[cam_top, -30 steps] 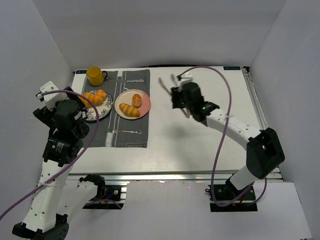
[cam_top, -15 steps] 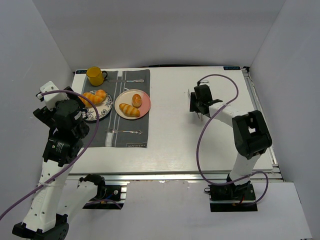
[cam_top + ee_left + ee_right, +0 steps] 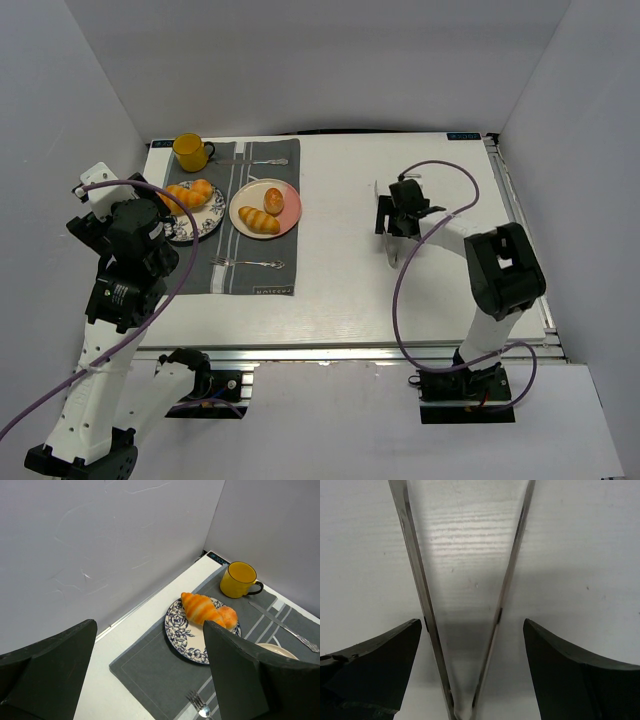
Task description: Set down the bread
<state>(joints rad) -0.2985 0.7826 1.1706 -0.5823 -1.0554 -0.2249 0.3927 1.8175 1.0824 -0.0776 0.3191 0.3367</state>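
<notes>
On the white surface (image 3: 340, 270), left claw (image 3: 150, 670) gapes wide, empty; right claw (image 3: 472, 630) spread wide too, gripping nothing, metal tongs (image 3: 417, 580) lying between its fingers. Far left, pink plate (image 3: 293, 202) and patterned plate (image 3: 212, 223) each carry bread (image 3: 259, 220).

"How's the left arm (image 3: 118, 300) sitting?"
"Folded upright on its own side. The left hand (image 3: 149, 625) is raised, fingers wide apart, gripping nothing."
"And the right arm (image 3: 470, 240)?"
"Elbow bent above its base, forearm reaching inward. The right hand (image 3: 472, 622) points down, held low, its fingers spread wide."
</notes>
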